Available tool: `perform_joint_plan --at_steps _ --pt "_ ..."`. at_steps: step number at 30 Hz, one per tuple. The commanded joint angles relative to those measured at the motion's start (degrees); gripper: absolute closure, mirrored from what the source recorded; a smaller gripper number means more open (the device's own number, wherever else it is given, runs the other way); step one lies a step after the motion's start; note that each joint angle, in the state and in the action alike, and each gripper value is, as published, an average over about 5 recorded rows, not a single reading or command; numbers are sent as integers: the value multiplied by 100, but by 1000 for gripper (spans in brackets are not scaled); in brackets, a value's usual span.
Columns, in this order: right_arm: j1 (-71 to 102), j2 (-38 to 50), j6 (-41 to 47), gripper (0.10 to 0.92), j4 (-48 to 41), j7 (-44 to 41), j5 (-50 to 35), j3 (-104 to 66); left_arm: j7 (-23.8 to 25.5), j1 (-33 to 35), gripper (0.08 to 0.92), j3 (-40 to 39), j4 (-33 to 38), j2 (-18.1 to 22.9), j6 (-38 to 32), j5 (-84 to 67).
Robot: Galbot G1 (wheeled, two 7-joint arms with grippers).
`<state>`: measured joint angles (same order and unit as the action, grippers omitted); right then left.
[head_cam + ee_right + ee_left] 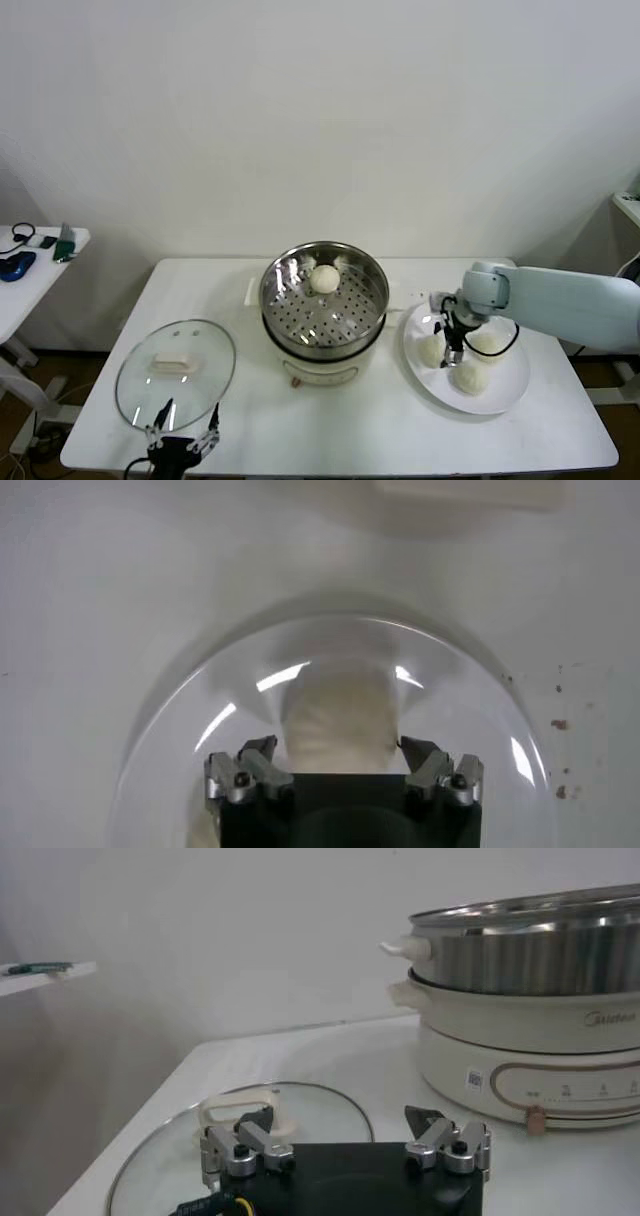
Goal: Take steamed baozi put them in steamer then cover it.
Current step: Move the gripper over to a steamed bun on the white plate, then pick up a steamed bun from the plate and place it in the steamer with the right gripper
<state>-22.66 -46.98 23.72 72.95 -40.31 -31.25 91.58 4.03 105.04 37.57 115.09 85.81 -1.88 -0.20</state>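
Head view: a white table carried the steamer at centre, one steamed baozi already lying on its perforated tray toward the far wall; three more buns sat on a white plate to the steamer's right, with the right gripper lowered among them, over the gap between the leftmost bun and a front one. The cover lay flat on the table to the steamer's left, and the left gripper was parked at its near rim. Left wrist view: the left gripper stood with fingers apart and empty, the cover's cream handle just beyond them and the steamer further off. Right wrist view: the right gripper had its fingers spread to either side of a bun on the plate, not yet pressed into it as far as could be seen. Handling, by judgement: the buns looked light, soft and easily dented (smooth skin, likely a little slippery), best taken across the widest part with a gentle squeeze; the glass cover looked heavier and breakable, its bar handle the natural hold.
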Motion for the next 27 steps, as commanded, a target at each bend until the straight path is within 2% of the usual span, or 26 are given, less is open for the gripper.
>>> perform_joint_plan --at_steps 1,8,16,21,27 --pt "287 -94 57 314 -188 91 79 -333 -3 -2 177 -9 1 7 4 1" --pt "-321 81 3 378 138 -155 -65 -56 -8 39 177 -37 40 6 -16 23" --pt "-3694 -70 -616 381 571 -1128 -750 1780 -5 51 177 -51 84 -38 -12 33" --pt "-5001 -498 -703 378 673 -1530 -1640 1917 0 44 177 -92 92 -76 -16 34" --pt "-5050 -1205 26 375 1409 -958 -2834 990 4 43 177 -155 119 -127 -27 34"
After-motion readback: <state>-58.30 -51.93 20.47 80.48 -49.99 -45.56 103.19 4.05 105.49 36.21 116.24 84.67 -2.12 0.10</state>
